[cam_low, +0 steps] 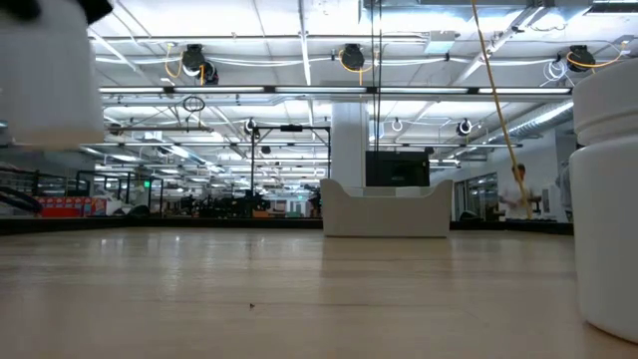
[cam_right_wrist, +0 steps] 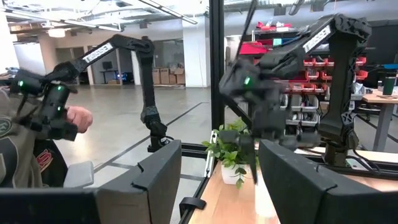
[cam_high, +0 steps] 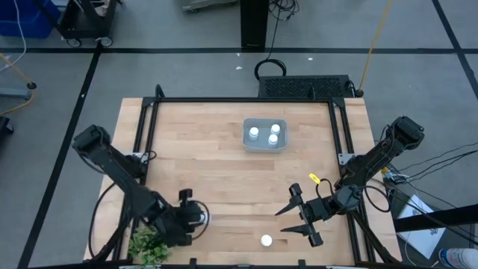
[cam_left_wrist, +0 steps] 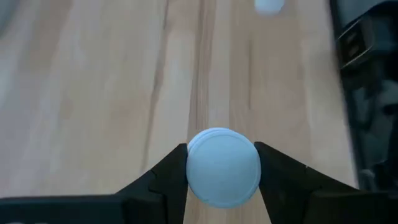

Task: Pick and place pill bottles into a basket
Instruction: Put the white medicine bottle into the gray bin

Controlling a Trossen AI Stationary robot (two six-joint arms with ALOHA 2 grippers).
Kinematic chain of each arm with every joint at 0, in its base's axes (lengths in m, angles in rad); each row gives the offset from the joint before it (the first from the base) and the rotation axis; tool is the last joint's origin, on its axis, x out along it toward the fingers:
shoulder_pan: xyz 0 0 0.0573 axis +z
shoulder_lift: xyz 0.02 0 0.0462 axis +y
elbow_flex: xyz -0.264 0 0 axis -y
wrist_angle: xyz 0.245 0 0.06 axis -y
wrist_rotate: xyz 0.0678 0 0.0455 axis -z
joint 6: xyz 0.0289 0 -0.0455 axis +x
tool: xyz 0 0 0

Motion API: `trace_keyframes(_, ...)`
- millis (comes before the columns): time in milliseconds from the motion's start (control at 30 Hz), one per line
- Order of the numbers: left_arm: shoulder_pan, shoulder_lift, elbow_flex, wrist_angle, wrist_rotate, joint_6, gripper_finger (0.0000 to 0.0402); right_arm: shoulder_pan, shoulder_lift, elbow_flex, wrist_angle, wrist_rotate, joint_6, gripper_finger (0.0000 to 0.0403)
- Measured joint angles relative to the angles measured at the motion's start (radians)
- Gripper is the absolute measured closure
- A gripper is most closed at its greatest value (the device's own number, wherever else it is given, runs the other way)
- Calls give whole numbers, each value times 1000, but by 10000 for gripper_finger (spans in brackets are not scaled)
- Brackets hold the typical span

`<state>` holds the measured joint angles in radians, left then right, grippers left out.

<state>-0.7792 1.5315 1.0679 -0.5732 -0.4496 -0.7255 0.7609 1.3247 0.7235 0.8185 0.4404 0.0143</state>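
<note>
Plant on a workshop table and yellow tag on a robot arm's cable

A green leafy plant (cam_high: 147, 245) sits just beside the left claw (cam_high: 196, 214); a small yellow tag is on the right arm's cable above the wooden table (cam_high: 216, 164).

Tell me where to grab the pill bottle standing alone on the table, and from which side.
Grip the loose pill bottle across its round side wall, coming down from above. It stands upright, cap up, with nothing touching it, so any jaw angle should fit. The right gripper, open beside it, looks best placed; the left gripper holds another bottle.
</note>
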Motion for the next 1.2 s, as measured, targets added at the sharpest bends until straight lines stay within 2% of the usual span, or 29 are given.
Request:
trace_keyframes(367,161,-329,0,12,-116,288,235,0,0,0,0,0,-8,195)
trace_keyframes(500,235,-423,0,78,-111,421,235,0,0,0,0,0,-8,195)
trace_keyframes(633,324,-489,0,151,-58,531,231,0,0,0,0,2,-8,195)
trace_keyframes(800,448,-513,0,253,-4,627,235,0,0,0,4,2,-40,195)
trace_keyframes(1200,785,-487,21,418,350,686,235,0,0,0,8,4,-45,195)
